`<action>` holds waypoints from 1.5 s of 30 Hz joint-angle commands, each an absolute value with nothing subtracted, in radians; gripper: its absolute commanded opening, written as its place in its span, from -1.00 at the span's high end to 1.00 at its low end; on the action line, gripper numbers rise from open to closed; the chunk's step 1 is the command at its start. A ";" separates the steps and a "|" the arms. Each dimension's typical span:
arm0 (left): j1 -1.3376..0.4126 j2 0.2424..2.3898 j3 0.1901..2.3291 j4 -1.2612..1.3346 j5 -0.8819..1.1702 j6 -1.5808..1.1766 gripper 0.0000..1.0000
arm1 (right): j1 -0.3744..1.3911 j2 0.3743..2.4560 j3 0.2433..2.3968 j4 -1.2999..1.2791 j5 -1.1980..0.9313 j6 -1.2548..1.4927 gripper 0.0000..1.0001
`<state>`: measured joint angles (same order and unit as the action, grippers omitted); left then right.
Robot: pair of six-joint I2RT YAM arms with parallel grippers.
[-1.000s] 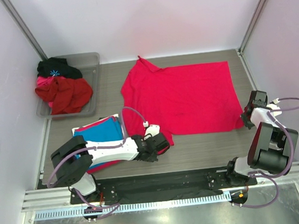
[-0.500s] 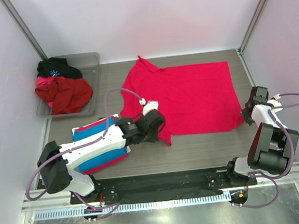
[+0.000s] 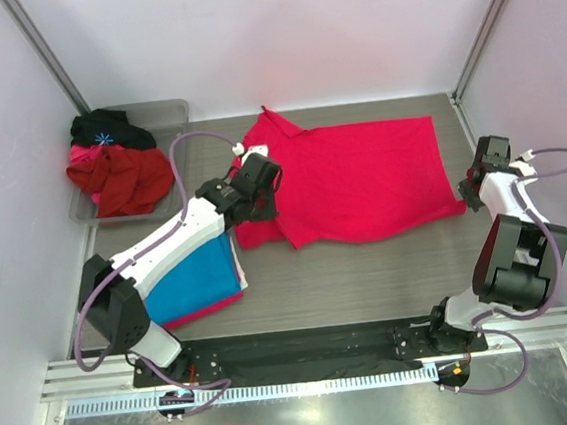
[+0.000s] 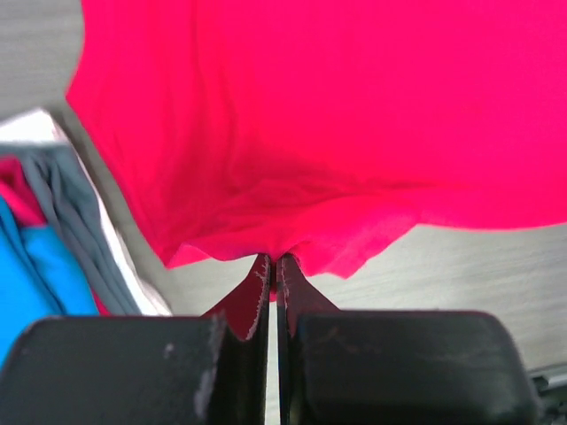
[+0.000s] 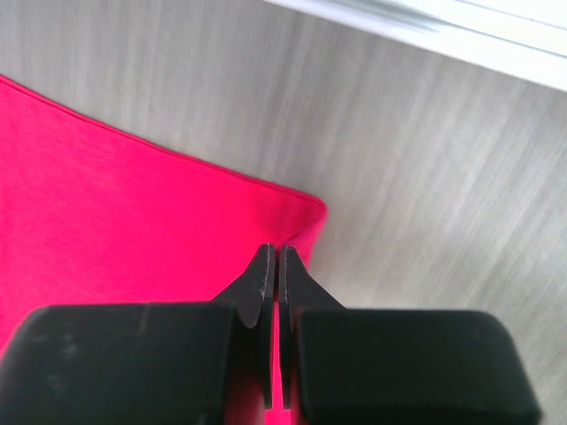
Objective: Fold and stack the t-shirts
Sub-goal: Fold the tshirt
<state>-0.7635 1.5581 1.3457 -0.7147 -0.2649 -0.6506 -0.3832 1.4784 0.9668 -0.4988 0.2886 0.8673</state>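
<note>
The crimson-pink t-shirt [image 3: 361, 180] lies spread across the middle of the table [image 3: 370, 274], its far edge flat and its near-left part bunched and raised. The left gripper [image 3: 257, 190] is clamped tight on that near-left hem, a pleat of cloth pinched between its fingertips in the left wrist view. The right gripper [image 3: 477, 189] is closed just as tightly on the near-right corner, which sits low beside the bare wood. This looks like the first fold, the near edge being carried over the body of the shirt. To do it well, the 2 arms should travel together so the hem stays taut and level between them. At present the left corner is higher than the right, which risks a slanted crease. The edge should be laid down square to the far hem, and the cloth lowered until it rests flat before either pincer lets go, or the soft fabric will slump back. Just left of the shirt, under the left arm, a folded blue t-shirt [image 3: 194, 271] tops the stack, with a pink-red edge [image 3: 201, 312] showing beneath it. At the far left a clear plastic bin [image 3: 168, 108] holds a loose heap: a dark red garment [image 3: 124, 178], a black garment [image 3: 110, 127] and a sliver of pink between them.
</note>
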 commanded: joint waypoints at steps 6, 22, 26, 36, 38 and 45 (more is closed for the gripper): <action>-0.715 1.732 1.609 -0.689 -0.328 -0.565 1.00 | -0.379 1.609 1.147 -0.526 0.285 0.891 0.98; -0.621 1.970 1.937 -0.802 -0.423 -0.465 1.00 | -0.333 1.772 1.295 -0.549 0.293 0.905 0.98; -0.618 1.951 1.913 -0.805 -0.411 -0.462 1.00 | -0.330 1.773 1.304 -0.552 0.290 0.907 0.97; -0.618 1.890 1.835 -0.828 -0.410 -0.453 1.00 | -0.333 1.779 1.336 -0.563 0.281 0.907 0.98; -0.618 1.899 1.839 -0.831 -0.410 -0.443 1.00 | -0.334 1.789 1.354 -0.566 0.273 0.910 0.97; -0.618 1.963 1.930 -0.871 -0.439 -0.426 1.00 | -0.336 1.842 1.408 -0.580 0.267 0.911 0.98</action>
<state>-0.6216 1.9621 1.8572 -0.8478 -0.4019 -0.4572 -0.3321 1.8278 1.3628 -0.5667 0.2661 0.8948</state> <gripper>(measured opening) 0.008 0.036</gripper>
